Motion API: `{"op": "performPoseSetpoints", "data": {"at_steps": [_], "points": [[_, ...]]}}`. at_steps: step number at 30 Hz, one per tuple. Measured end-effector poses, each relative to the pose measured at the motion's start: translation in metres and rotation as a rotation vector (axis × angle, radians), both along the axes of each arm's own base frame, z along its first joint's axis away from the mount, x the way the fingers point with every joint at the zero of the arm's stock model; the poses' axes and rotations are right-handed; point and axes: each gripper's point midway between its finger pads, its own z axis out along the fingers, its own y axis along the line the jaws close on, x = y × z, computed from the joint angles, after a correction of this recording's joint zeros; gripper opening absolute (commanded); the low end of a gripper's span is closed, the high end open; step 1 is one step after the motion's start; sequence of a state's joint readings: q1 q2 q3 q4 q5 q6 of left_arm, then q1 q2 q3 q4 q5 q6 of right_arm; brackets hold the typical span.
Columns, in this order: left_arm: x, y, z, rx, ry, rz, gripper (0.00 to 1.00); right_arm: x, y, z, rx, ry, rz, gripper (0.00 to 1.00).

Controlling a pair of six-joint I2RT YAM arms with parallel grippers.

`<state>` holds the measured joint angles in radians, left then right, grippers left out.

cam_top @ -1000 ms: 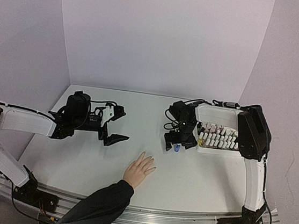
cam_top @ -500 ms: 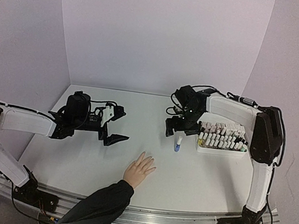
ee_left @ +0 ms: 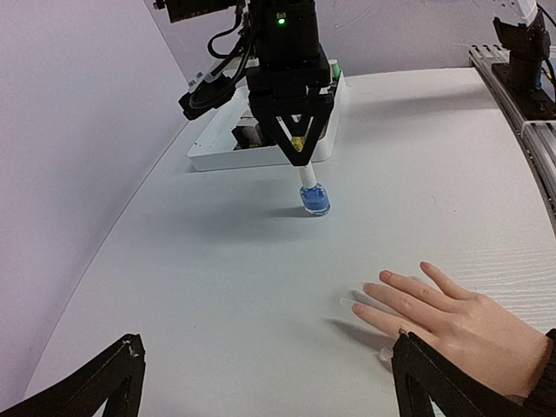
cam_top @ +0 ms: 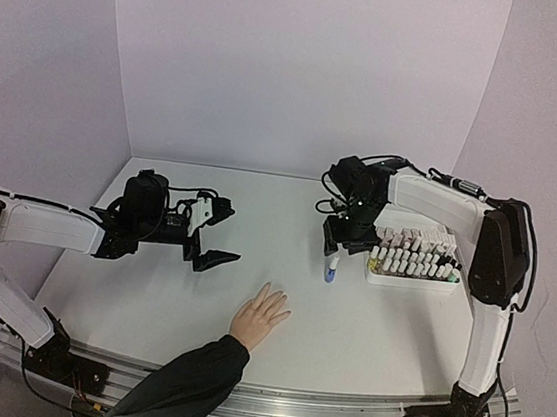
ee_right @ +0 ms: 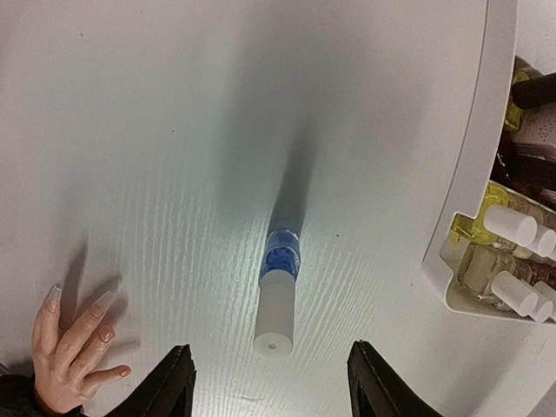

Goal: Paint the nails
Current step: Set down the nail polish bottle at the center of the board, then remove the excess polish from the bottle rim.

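Observation:
A light-skinned hand point(cam_top: 261, 313) with a dark sleeve lies flat, palm down, on the white table. Its nails point(ee_left: 385, 276) look bare and pinkish, as they do in the right wrist view point(ee_right: 106, 334). A small blue polish bottle point(cam_top: 331, 268) with a tall white cap stands upright beyond the fingers point(ee_left: 314, 195). My right gripper point(cam_top: 341, 243) hangs straight above that bottle point(ee_right: 278, 291). It is open point(ee_right: 271, 350), one jaw on each side of the cap, touching nothing. My left gripper point(cam_top: 217, 234) hovers left of the hand, open wide and empty point(ee_left: 267, 347).
A white tray point(cam_top: 406, 281) packed with several polish bottles stands at the right, close to the right gripper point(ee_left: 300, 156). In the right wrist view the tray's rim point(ee_right: 469, 200) runs along the right edge. Lilac walls close in the table's back and sides.
My right gripper has risen straight up above the blue bottle, which stays standing, and its jaws have come closer together. The left arm and the hand have not moved.

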<state>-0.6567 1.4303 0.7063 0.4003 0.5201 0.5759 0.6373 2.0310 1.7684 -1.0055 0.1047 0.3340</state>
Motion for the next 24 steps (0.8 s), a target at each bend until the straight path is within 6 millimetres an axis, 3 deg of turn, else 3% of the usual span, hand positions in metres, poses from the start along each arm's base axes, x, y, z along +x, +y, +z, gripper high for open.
{"op": "performPoseSetpoints", "data": {"at_steps": [7,16,24], "points": [[0.000,0.000,0.000,0.000,0.000,0.000,0.99,0.000,0.002,-0.002,0.005,0.019,-0.009,0.45],[0.000,0.000,0.000,0.000,0.000,0.000,0.99,-0.001,0.001,-0.028,-0.029,0.073,-0.013,0.28],[0.000,0.000,0.000,0.000,0.000,0.000,0.99,0.002,0.001,-0.023,-0.031,0.060,-0.015,0.11]]}}
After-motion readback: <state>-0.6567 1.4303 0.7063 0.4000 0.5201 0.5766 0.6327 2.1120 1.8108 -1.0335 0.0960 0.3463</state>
